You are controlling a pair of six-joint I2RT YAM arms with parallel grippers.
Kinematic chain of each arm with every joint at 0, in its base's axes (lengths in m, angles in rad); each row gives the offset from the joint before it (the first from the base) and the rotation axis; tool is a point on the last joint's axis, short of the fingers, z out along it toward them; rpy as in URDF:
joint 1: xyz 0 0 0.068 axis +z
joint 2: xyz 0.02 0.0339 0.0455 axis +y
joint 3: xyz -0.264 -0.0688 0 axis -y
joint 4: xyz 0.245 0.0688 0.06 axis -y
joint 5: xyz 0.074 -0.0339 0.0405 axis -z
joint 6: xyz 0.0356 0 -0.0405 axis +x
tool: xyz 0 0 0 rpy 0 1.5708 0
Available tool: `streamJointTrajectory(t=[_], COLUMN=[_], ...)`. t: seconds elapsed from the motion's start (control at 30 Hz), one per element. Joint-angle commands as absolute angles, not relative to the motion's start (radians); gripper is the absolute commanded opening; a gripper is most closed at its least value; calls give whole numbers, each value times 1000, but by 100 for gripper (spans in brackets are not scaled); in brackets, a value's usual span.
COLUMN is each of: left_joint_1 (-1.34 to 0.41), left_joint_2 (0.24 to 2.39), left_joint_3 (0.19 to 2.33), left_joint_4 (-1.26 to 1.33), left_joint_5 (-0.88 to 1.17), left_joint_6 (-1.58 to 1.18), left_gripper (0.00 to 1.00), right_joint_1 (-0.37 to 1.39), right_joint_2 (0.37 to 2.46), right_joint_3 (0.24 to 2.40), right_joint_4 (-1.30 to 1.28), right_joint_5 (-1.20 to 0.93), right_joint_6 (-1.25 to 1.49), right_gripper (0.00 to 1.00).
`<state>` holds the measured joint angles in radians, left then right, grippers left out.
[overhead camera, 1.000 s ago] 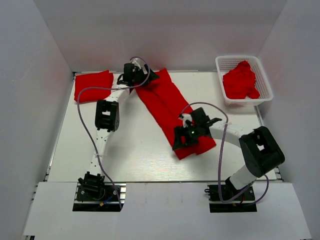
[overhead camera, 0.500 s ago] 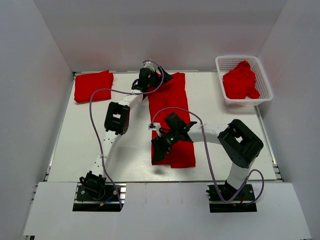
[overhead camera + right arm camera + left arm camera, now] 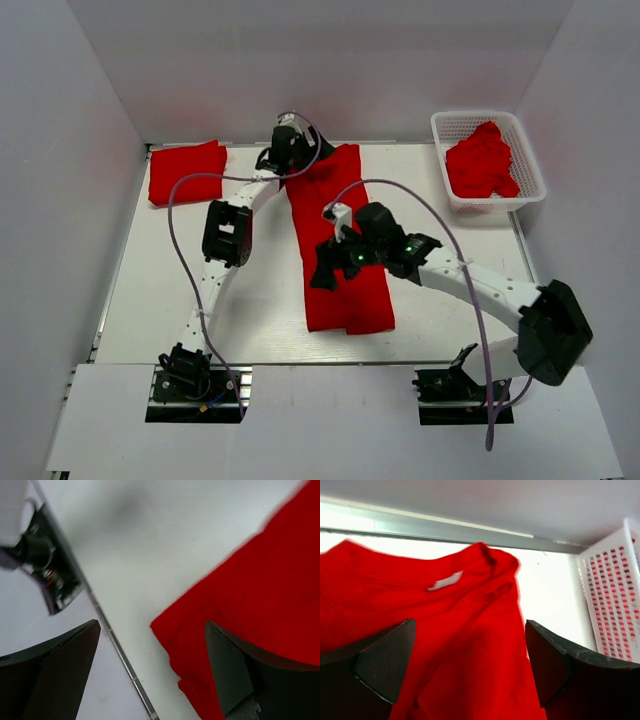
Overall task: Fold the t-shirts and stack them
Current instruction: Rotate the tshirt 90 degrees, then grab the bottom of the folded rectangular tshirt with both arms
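Observation:
A red t-shirt, folded into a long strip, lies straight down the middle of the table. My left gripper is open at the strip's far end. In the left wrist view it hovers over the collar with its white label. My right gripper is open and empty above the strip's left edge, towards the near end. In the right wrist view it is above the shirt's near corner. A folded red t-shirt lies at the far left corner.
A white basket holding crumpled red shirts stands at the far right and also shows in the left wrist view. The left arm's base and the table's near edge show in the right wrist view. White walls enclose the table.
The red strip swung from a diagonal to lie straight. My right gripper rose from its near end and moved up along the left edge. My left gripper shifted right at the far end.

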<state>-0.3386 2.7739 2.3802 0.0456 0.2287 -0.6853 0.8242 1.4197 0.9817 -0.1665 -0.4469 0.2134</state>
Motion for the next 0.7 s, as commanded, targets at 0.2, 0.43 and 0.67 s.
streamJointTrajectory(t=[0.2,0.43,0.67], left_joint_1=[-322,-357,-504], left_joint_2=[2186,1798,1390], left_joint_3=[2267,1675,916], left_joint_4=[-375,-617,-443], left_joint_5=[333,284,256], left_joint_6=[-385,-363,-624], left_gripper=[100,100,99], right_joint_1=[718,644,589], right_joint_2=[1203,1082,1040], right_joint_3=[819,716,617], right_joint_4=[-446,-564,-575], right_joint_5=[44,127,63], right_joint_6=[506,587,578], right_gripper=[90,90,90])
